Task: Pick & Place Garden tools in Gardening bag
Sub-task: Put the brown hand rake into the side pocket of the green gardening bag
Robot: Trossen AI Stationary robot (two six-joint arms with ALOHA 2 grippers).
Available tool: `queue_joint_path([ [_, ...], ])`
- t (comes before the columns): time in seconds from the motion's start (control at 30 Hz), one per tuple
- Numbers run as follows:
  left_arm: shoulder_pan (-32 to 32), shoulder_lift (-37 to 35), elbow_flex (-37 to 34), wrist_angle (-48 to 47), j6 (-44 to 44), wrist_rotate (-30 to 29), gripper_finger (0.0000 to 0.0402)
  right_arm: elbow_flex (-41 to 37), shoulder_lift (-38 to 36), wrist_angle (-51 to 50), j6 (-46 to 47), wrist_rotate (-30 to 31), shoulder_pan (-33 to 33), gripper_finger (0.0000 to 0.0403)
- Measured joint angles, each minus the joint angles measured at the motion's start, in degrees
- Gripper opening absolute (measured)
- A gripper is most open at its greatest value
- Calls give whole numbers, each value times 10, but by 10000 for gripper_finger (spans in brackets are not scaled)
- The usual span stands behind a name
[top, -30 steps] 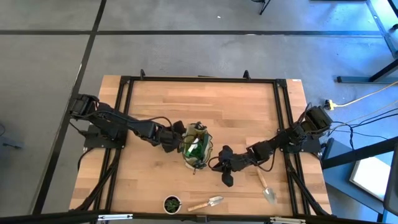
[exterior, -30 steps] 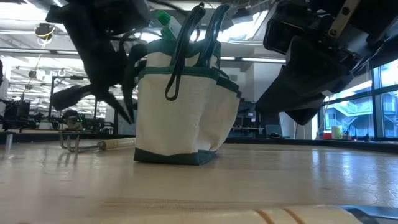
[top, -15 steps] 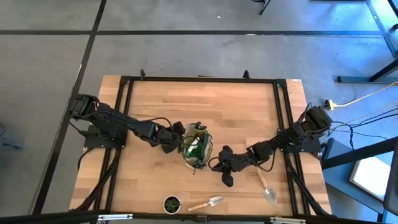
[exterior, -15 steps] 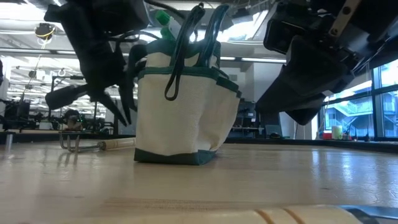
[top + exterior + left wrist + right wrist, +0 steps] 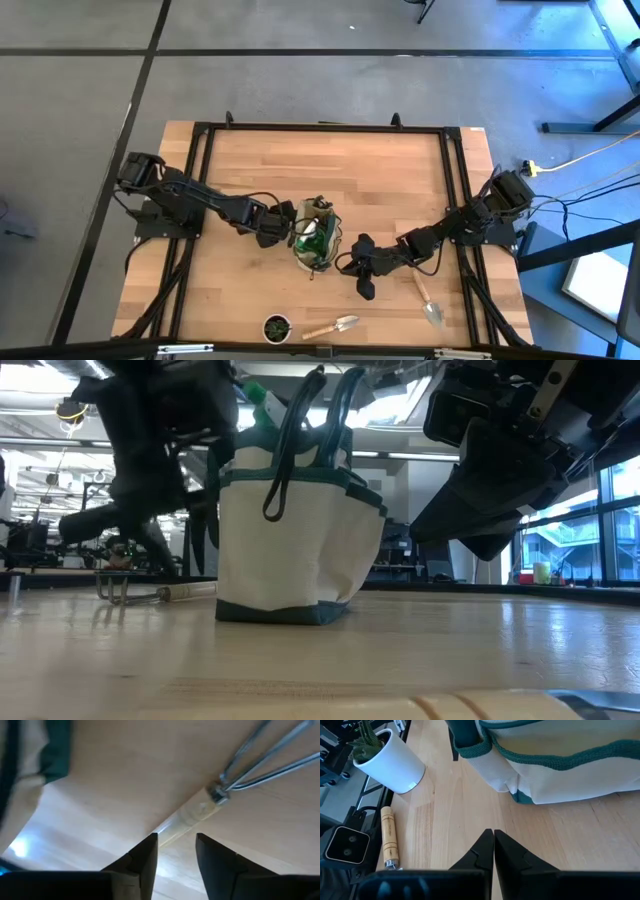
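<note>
Two grippers flank the gardening bag mid-table: left gripper just beside its left side, fingers narrowly apart w/ nothing between, over a wooden-handled fork; right gripper closed, empty, near two trowels on the table.

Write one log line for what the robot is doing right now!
left gripper: open, empty, beside tan fabric gardening bag | right gripper: shut, empty, waiting on bag's other side | wooden-handled metal fork: lying on wooden table
</note>
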Motion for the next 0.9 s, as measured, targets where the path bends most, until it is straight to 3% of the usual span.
queue_joint_path([
  [0.37, -8, 29, 0, 3, 57, -14, 161, 0, 0, 0, 0, 0, 3, 16],
  [0.9, 51, 29, 0, 5, 25, 58, 155, 0, 0, 1, 0, 2, 6, 17],
])
